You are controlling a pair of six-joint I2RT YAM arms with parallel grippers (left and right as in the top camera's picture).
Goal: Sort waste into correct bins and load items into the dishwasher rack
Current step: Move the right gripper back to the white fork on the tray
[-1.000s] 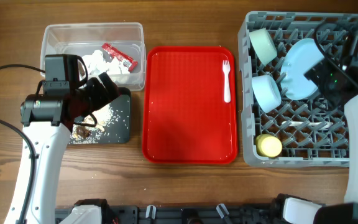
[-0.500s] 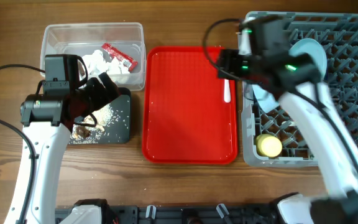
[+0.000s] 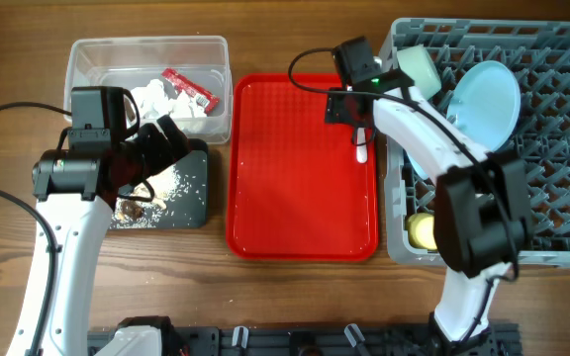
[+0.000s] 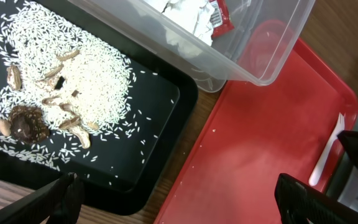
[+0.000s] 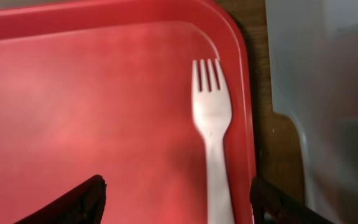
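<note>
Right claw point(image 5: 176, 202), spread wide open over the white fork point(image 5: 211, 118), could slip off its thin, flat handle

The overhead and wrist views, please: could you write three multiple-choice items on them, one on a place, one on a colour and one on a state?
1. Where does the white fork lie?
A. on the red tray
B. in the black tray
C. in the grey rack

2. What colour is the snack wrapper in the clear tub?
A. blue
B. red
C. green

3. How is the right gripper?
A. shut on the fork
B. shut on a bowl
C. open

Answers: 1 A, the fork lies flat near the tray's right edge; 2 B, it reads plainly red in the overhead view; 3 C, its jaws stand wide apart in the right wrist view, the fork ungripped.
</note>
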